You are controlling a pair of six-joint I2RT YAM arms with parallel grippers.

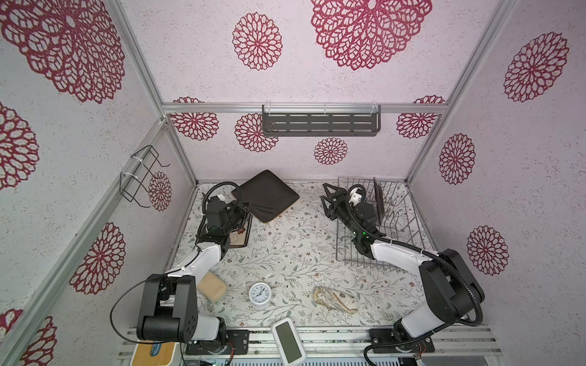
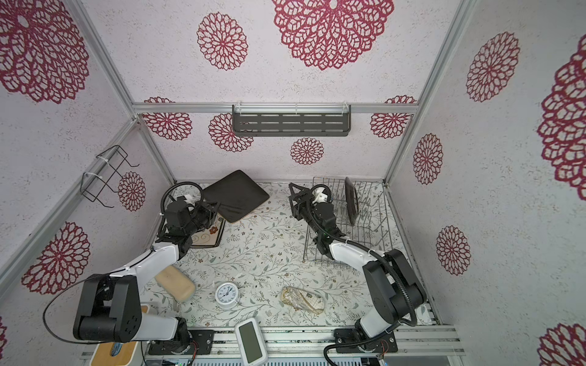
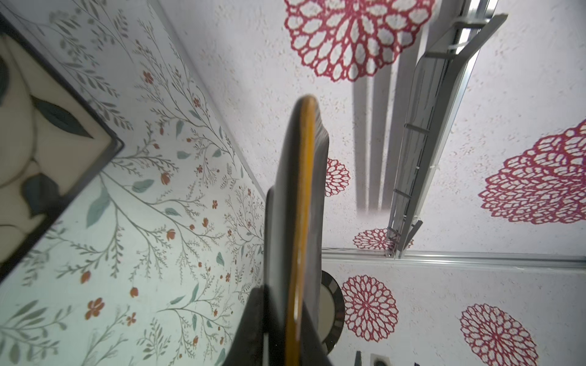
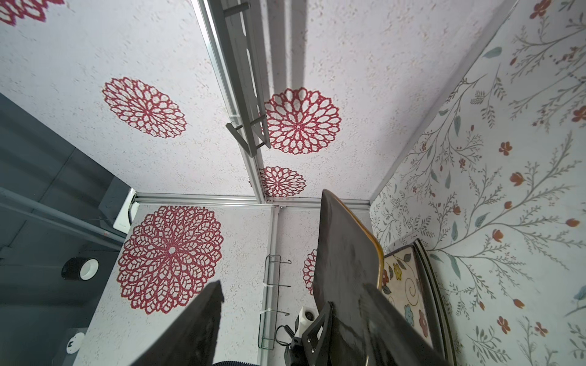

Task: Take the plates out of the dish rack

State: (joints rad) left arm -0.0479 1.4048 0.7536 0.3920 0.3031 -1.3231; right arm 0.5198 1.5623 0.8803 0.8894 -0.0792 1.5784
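Now we are pinching a dark plate (image 1: 269,193) in the left tool (image 1: 246,208); it likely needs laying down softly below. The right tool (image 1: 326,197) is hanging spread.

The left arm's black parallel gripper (image 1: 246,209) is pinching a dark brown square plate (image 1: 269,195) edgewise; the right black gripper (image 1: 326,199) is hovering, jaws spread.
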